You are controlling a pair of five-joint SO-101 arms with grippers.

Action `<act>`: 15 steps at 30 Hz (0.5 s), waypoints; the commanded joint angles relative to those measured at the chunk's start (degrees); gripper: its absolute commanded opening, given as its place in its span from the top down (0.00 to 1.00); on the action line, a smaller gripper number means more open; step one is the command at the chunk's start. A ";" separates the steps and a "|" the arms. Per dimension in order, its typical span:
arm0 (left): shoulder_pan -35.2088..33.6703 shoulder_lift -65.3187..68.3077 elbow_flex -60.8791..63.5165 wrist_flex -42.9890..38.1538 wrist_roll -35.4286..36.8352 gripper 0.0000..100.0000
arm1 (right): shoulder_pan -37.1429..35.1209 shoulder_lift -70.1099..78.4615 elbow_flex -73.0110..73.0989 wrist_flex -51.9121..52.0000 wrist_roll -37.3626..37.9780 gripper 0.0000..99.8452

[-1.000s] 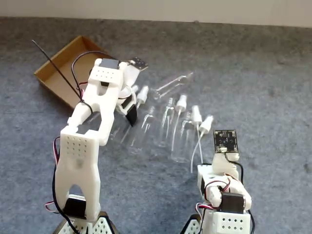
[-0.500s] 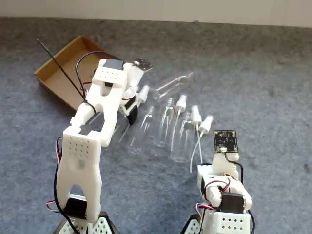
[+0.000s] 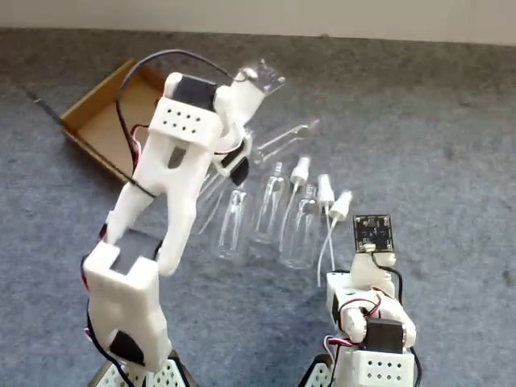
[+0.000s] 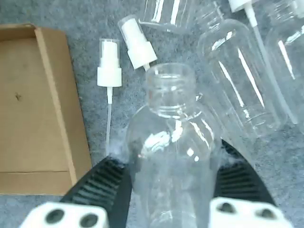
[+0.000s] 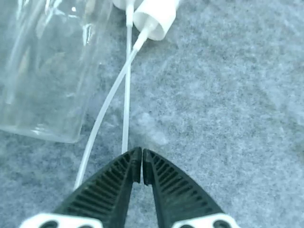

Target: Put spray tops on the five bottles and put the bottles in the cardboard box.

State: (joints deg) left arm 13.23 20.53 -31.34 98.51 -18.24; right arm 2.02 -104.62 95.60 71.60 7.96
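Two hands, two different states. My left gripper [image 4: 173, 185] is clamped on a clear bottle [image 4: 171, 118], one black jaw on each flank of its body, and it holds the bottle up off the grey carpet [image 3: 451, 161]. The bottle's long axis runs straight out along my fingers, with its open mouth pointing away from my wrist and its threaded neck bare.

Just past that mouth, down on the carpet, lies a white spray top [image 4: 109, 71], its thin tube trailing back toward my hand. A second spray top [image 4: 137, 42] lies tilted beside it. The cardboard box [image 4: 33, 109] sits on the outer side of my left hand, away from my right. What I can see of its inside is plain brown card.

Three more bottles [image 3: 270, 210] lie side by side between my two hands, roughly parallel, with their necks pointing away from me. A fourth bottle [image 3: 282, 139] lies aslant a little beyond my left hand. All are see-through (whether any tube sits inside one, I cannot tell).

My right gripper [image 5: 142, 164] is pressed closed with nothing between its jaws, low over the carpet. Two thin white tubes [image 5: 127, 95] run from just ahead of its tips out to two white spray heads, one each. The base of a lying bottle [image 5: 42, 71] is beside them.
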 commanded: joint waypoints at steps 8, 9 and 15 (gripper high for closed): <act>5.93 -28.18 2.86 1.14 0.70 0.91 | 0.57 -0.57 8.22 0.13 -0.44 0.99; 6.20 -30.37 5.23 1.14 0.70 0.91 | 0.57 -0.57 8.22 0.13 -0.44 0.99; 7.08 -43.65 21.49 0.70 0.62 0.91 | 0.57 -0.57 8.22 0.13 -0.44 0.99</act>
State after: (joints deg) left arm 19.65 -13.32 -17.89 99.47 -18.24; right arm 2.02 -104.62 95.60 71.60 7.96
